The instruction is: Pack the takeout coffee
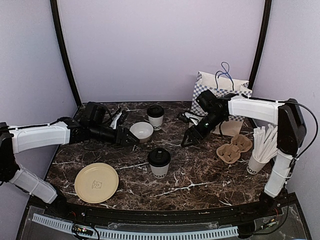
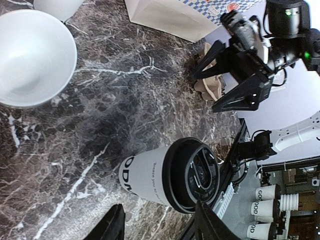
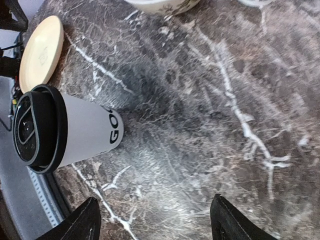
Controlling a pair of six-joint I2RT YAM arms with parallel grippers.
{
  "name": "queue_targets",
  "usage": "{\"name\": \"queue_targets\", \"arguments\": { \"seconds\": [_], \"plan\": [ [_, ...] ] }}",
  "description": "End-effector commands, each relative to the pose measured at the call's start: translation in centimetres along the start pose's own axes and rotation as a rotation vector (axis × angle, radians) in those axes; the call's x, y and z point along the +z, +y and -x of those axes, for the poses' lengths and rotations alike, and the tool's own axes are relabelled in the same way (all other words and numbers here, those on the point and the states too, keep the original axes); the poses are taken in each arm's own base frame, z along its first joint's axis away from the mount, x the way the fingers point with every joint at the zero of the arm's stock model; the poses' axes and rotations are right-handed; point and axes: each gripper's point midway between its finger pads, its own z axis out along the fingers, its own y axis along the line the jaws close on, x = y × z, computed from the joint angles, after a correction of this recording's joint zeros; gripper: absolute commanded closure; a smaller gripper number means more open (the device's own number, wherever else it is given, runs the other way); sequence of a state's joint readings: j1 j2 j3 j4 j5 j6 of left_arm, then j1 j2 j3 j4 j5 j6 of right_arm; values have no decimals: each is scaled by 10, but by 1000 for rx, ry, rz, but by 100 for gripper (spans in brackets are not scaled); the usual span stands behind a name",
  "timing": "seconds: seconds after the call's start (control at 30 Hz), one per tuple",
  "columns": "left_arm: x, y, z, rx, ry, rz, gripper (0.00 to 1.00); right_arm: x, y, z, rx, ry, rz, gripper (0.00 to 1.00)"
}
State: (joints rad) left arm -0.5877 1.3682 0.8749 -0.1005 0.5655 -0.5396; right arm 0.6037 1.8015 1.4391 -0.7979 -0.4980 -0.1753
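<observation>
Risk: white paper cup with black plastic lid (image 1: 159,162) stands free at centre of tabletop (image 1: 200,175); a skewed close by the right pincer (image 1: 186,142), spread and empty, could tip it. Left pincer (image 1: 134,142), half-spread, empty, beside low white bowl (image 1: 141,131). Second lidded cup (image 1: 155,116) farther back. Open marble toward brown pulp cup carrier (image 1: 234,148); arms may crowd.

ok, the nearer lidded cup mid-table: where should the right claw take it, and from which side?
Probably the white paper wall of the nearer lidded cup, just under its black lid, coming in level from the cup's right, where the right claw hangs open. The cup stands upright and round, so fingers can straddle it; the lid's overhanging rim should stop it slipping down.
</observation>
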Motion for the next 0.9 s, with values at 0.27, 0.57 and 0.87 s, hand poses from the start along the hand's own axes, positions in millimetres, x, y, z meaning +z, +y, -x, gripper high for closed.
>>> {"name": "queue_targets", "arguments": {
  "seconds": [0.27,0.57,0.87],
  "plan": [
    [17,-16,-28,-83,87,-137,62,24,72,-5,134,-37,513,40],
    [32,-18,-34,-109,112,-171,66,39,84,-12,130,21,557,46],
    [40,-18,-33,-106,126,-183,68,44,86,-9,140,36,584,49]
  ]
}}
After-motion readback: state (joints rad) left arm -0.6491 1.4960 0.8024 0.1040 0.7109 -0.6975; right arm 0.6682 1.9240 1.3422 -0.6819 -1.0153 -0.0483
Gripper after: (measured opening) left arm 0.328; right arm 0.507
